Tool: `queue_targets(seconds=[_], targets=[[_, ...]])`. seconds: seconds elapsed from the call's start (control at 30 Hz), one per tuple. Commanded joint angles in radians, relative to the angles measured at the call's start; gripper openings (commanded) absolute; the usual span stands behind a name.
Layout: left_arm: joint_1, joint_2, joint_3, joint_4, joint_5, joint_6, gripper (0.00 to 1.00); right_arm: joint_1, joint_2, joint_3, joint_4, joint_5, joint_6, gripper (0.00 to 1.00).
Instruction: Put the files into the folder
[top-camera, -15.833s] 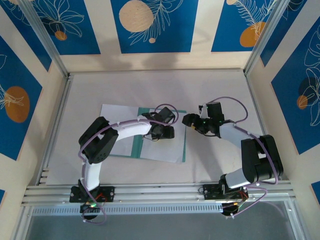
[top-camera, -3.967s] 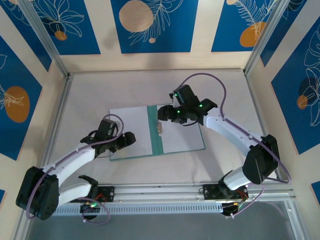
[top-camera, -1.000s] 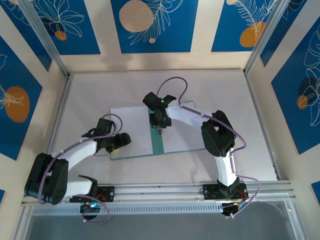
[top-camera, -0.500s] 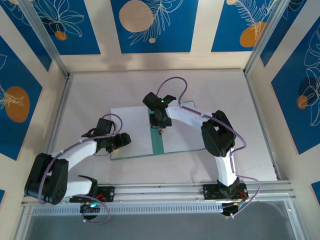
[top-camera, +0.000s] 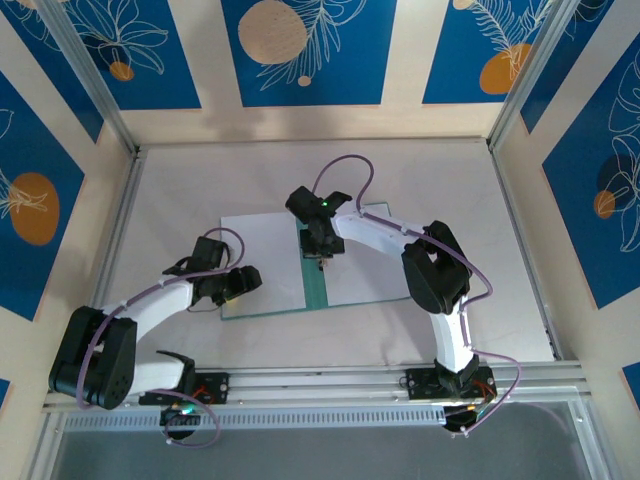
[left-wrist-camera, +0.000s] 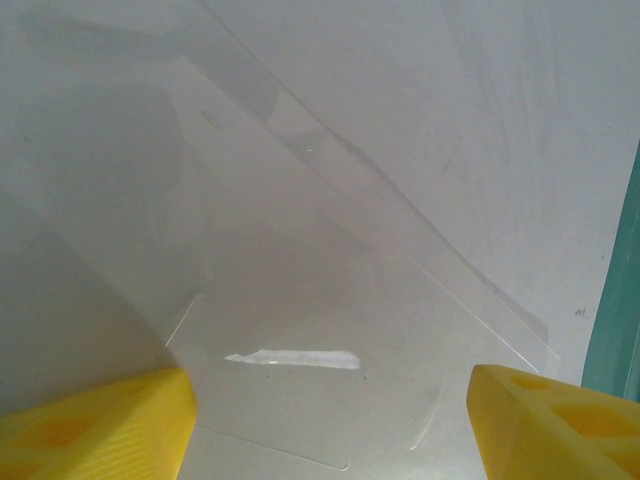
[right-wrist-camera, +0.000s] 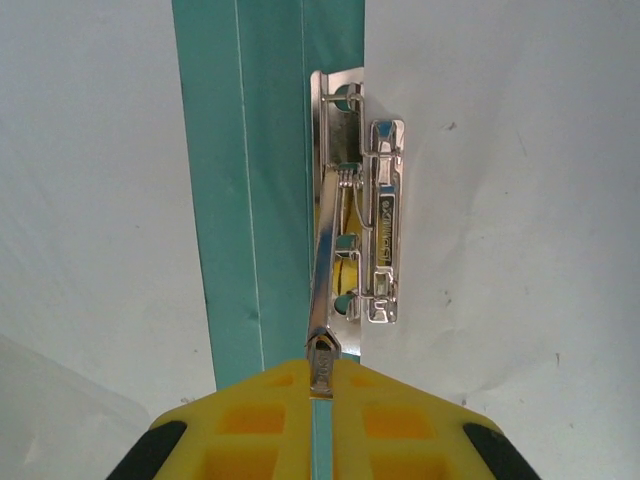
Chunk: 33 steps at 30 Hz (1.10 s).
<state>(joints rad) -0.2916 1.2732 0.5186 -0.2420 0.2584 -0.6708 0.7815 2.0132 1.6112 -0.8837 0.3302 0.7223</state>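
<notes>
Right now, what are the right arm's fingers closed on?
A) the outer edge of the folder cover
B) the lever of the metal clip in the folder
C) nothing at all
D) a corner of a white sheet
B: in the right wrist view the yellow fingers meet around the tip of the silver lever of the metal clip, beside the teal spine of the folder.

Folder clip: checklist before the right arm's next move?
1. Right gripper shut on the clip lever: ok.
2. Folder lying open and flat: ok.
3. Left gripper open, off to the side of the clip: ok.
4. Right sheet reaches the clip's edge: ok.
5. Right sheet pinned under the clip: cannot tell.
6. Left gripper touching the left sheet: cannot tell.
</notes>
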Motion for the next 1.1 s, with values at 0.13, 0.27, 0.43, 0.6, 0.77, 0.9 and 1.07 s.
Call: queue_targets(seconds=[0.13, 0.27, 0.43, 0.6, 0.77, 0.9, 1.07], targets=[[0.016, 0.02, -0.027, -0.023, 0.004, 0.018, 0.74, -0.011, -0.01, -0.044, -0.023, 0.051, -0.014, 0.09], [0.017, 0.026, -0.028, -0.02, 0.009, 0.019, 0.74, -0.01, -0.011, -0.056, -0.02, 0.053, -0.017, 0.08], [0.017, 0.038, -0.032, -0.013, 0.017, 0.018, 0.74, -0.014, -0.009, -0.067, -0.017, 0.055, -0.021, 0.08], [0.017, 0.038, -0.031, -0.012, 0.022, 0.017, 0.74, -0.013, -0.008, -0.072, -0.021, 0.068, -0.023, 0.07], [0.017, 0.033, -0.032, -0.017, 0.017, 0.018, 0.73, -0.014, -0.006, -0.078, -0.028, 0.085, -0.027, 0.07], [0.017, 0.035, -0.031, -0.02, 0.015, 0.019, 0.73, -0.018, -0.008, -0.086, -0.024, 0.084, -0.027, 0.06], [0.017, 0.036, -0.027, -0.023, 0.016, 0.021, 0.73, -0.019, -0.021, -0.093, 0.005, 0.05, -0.038, 0.06]])
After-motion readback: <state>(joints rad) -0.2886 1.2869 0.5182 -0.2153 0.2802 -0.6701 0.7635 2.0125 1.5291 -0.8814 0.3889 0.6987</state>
